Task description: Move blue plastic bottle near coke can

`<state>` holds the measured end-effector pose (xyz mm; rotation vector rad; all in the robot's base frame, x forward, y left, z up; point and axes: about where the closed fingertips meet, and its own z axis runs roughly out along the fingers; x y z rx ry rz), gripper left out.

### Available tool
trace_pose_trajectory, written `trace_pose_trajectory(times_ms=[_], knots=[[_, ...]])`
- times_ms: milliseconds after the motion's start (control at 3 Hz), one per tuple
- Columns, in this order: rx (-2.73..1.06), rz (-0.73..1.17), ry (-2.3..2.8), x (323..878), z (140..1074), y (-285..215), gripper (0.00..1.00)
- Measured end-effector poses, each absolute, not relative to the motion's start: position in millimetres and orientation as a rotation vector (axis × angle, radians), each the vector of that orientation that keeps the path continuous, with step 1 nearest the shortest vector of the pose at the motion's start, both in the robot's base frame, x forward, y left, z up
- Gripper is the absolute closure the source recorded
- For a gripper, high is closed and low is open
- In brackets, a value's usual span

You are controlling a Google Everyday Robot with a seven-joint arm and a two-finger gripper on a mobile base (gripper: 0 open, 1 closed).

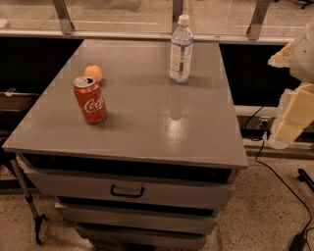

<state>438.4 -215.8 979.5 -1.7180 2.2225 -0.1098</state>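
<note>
At right, hand (289, 105); one bottle (181, 51), one can (90, 100).

grey drawer cabinet (147, 127) with black handle (127, 191), speckled floor (265, 220), metal-framed glass panels (122, 12) behind, dim warm light

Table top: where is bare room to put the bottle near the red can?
Bare: the front, and between coke can and blue plastic bottle. Crowded: behind the can, by the orange. The hand hangs right of the table.
</note>
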Motion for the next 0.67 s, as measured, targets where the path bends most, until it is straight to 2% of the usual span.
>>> trace_pose_trajectory(times_ms=[333,667], knots=[[-1.718,-0.11,2.222,438.4,979.6,-215.8,0.0],[-1.594,-0.031,2.212,439.8,982.3,-219.3,0.0]])
